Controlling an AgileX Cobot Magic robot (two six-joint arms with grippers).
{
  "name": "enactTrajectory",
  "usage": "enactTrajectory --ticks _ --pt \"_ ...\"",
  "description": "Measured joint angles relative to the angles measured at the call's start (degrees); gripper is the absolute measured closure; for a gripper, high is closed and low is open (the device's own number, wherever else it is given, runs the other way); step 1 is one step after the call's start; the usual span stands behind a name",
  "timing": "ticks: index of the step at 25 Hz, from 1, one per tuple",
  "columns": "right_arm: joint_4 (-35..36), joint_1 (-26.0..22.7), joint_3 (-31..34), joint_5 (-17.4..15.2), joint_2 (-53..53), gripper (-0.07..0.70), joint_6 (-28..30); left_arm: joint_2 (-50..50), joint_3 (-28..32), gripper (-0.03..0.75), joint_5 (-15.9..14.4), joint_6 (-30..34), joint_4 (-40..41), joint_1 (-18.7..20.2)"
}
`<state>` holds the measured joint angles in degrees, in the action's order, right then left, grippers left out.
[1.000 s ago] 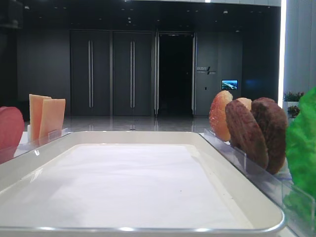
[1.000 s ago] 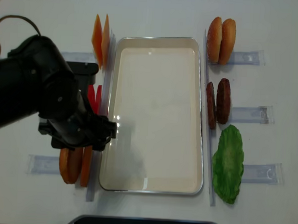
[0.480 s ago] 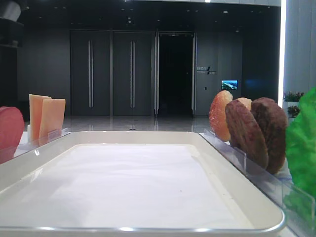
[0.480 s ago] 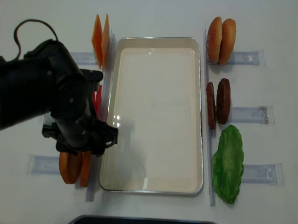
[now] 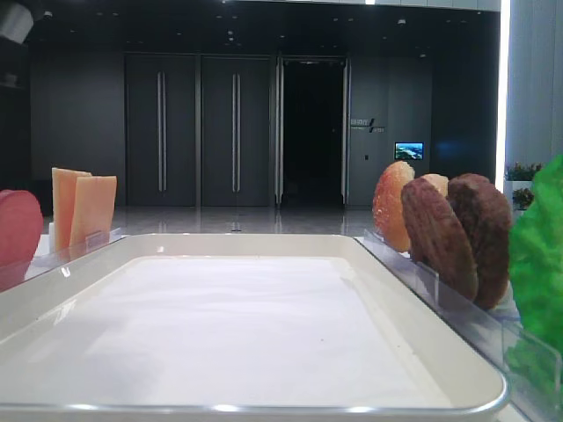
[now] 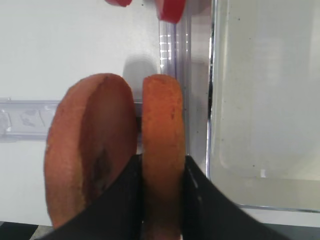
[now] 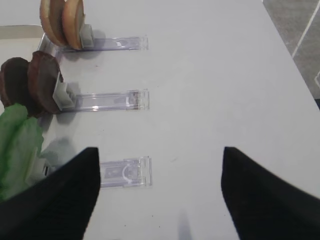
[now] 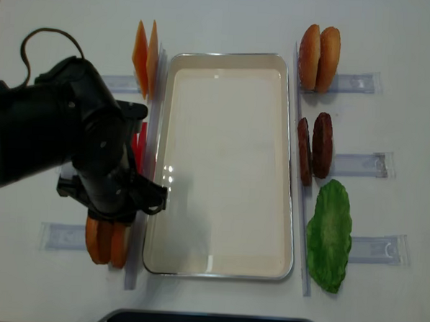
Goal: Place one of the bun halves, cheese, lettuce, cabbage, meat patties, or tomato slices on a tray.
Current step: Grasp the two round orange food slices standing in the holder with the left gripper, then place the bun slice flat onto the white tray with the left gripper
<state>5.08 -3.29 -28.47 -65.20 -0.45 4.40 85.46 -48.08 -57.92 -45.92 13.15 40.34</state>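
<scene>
Left claw (image 6: 161, 200) clamped on a bun half (image 6: 163, 150) standing on edge in its rack.

My dark fingers (image 6: 125, 200) press both faces of this bun half, the one nearer the tray (image 8: 220, 266); the second half (image 6: 90, 150) stands just beside it. My right claw (image 7: 160, 195) hangs with fingers spread wide above the bare desk (image 7: 210, 75), near the lettuce (image 7: 17, 145) and meat patties (image 7: 35, 85).

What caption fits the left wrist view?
Left gripper shut on the bun half nearest the white tray.
</scene>
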Motion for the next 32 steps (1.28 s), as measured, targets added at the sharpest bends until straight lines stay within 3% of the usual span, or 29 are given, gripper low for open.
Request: enactTrajectory --ticks 5,12,18,25,32 --pt "0.00 0.00 0.00 0.00 0.00 0.118 0.00 0.00 -0.08 0.566 -0.31 0.60 -0.29 0.00" --pt "0.00 0.00 0.00 0.00 0.00 0.118 0.00 -3.79 -3.23 0.566 -2.97 2.63 -1.89 1.95" --pt "0.00 0.00 0.00 0.00 0.00 0.118 0.00 -10.71 -4.27 0.568 -1.30 2.67 -4.23 2.83" --pt "0.00 0.00 0.00 0.00 0.00 0.118 0.00 -15.69 -4.27 0.568 4.09 2.85 -8.60 2.83" --pt "0.00 0.00 0.00 0.00 0.00 0.118 0.00 -15.69 0.21 0.568 16.23 7.63 -16.70 2.83"
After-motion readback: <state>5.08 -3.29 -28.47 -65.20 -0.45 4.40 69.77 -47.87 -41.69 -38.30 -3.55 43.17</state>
